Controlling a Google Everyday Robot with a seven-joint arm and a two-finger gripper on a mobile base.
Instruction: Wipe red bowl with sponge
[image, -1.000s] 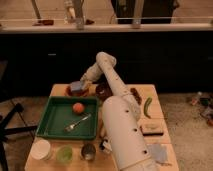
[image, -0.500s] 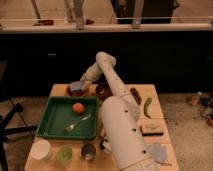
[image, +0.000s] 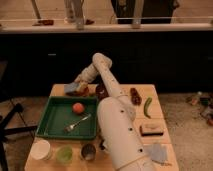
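Camera view: arm (image: 107, 80) bent leftward, gripper (image: 80, 88) over sponge (image: 72, 88); jaws' state unclear

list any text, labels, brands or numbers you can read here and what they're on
None can be read.
Arm: plain white, no marking shows.
Cups, green tray and sponge: no print visible.
Small dark block at the table's right: any label is too blurred to read.
The gripper is at the table's far left corner, over the sponge and red bowl.
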